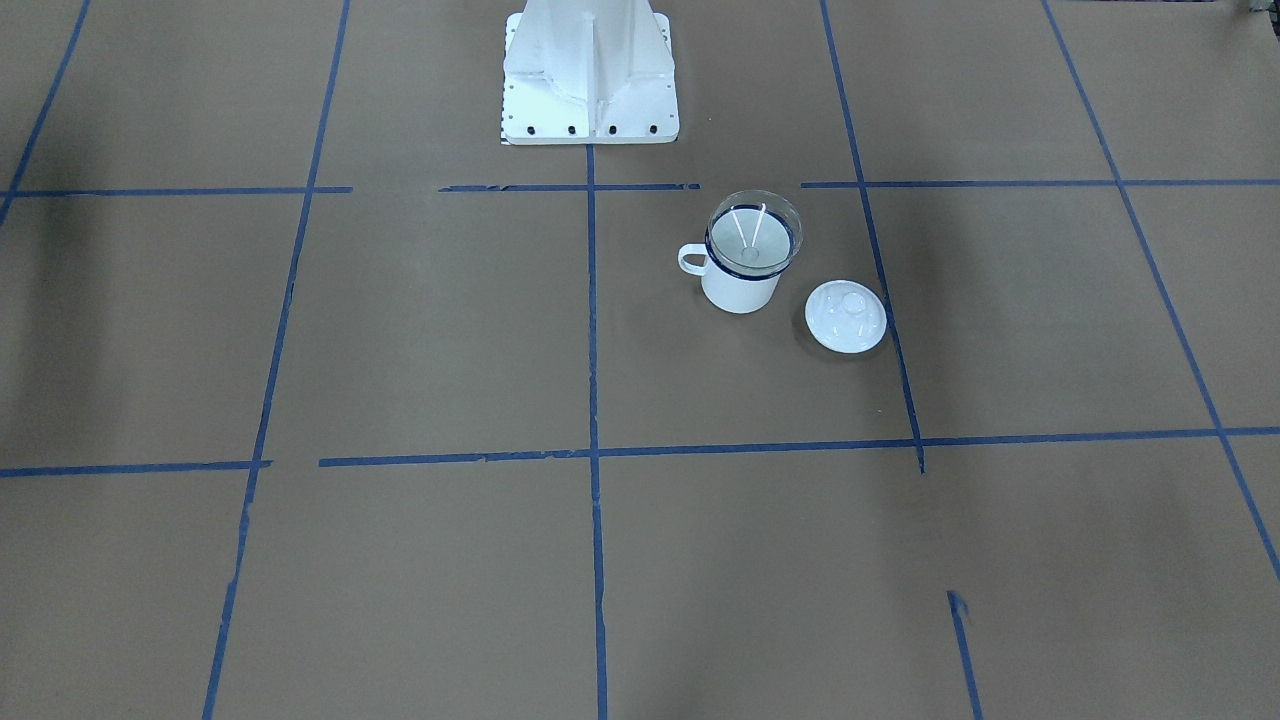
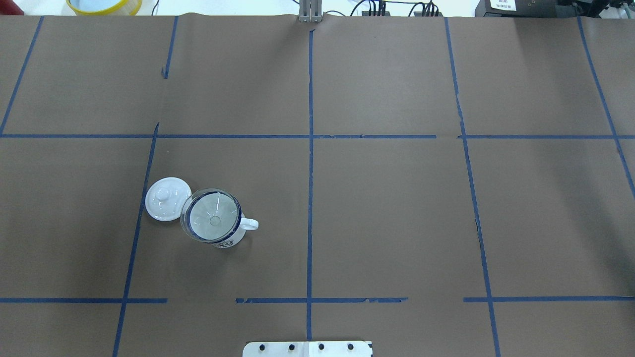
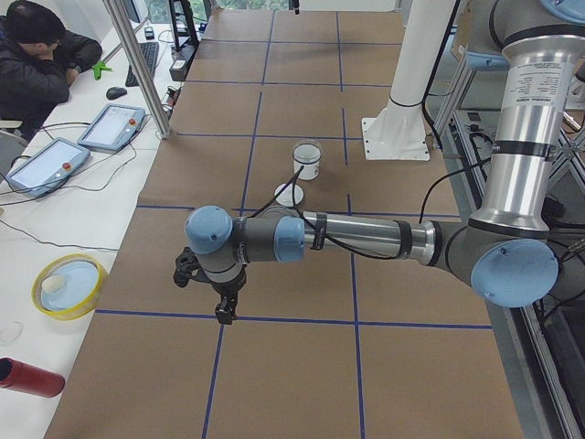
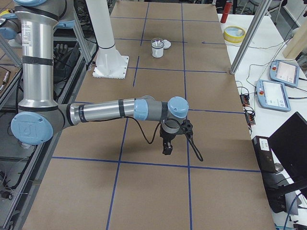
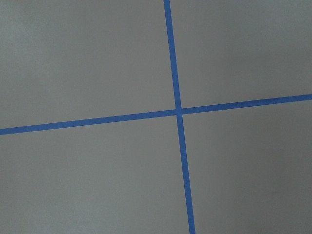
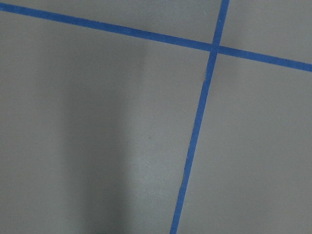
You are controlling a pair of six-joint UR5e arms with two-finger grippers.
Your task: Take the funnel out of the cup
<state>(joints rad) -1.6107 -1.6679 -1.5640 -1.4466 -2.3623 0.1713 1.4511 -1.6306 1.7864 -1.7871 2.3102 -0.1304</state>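
The cup (image 1: 740, 288) is a white mug with a dark blue rim. It stands on the brown paper on the robot's left side and also shows in the overhead view (image 2: 229, 241). The clear funnel (image 1: 755, 236) sits in its mouth (image 2: 212, 216), spout down. Both show small in the side views: cup (image 3: 309, 167), cup (image 4: 157, 51). My left gripper (image 3: 224, 311) hangs above the table far from the cup, and I cannot tell if it is open or shut. My right gripper (image 4: 167, 149) hangs at the other end, and I cannot tell its state either. The wrist views show only paper and blue tape.
A white knobbed lid (image 1: 846, 316) (image 2: 167, 199) lies beside the cup. The white robot base (image 1: 590, 80) stands at the table's near edge. A yellow bowl (image 3: 69, 285), a red bottle (image 3: 32, 377), tablets (image 3: 111, 126) and a seated person (image 3: 37, 55) are along the operators' side.
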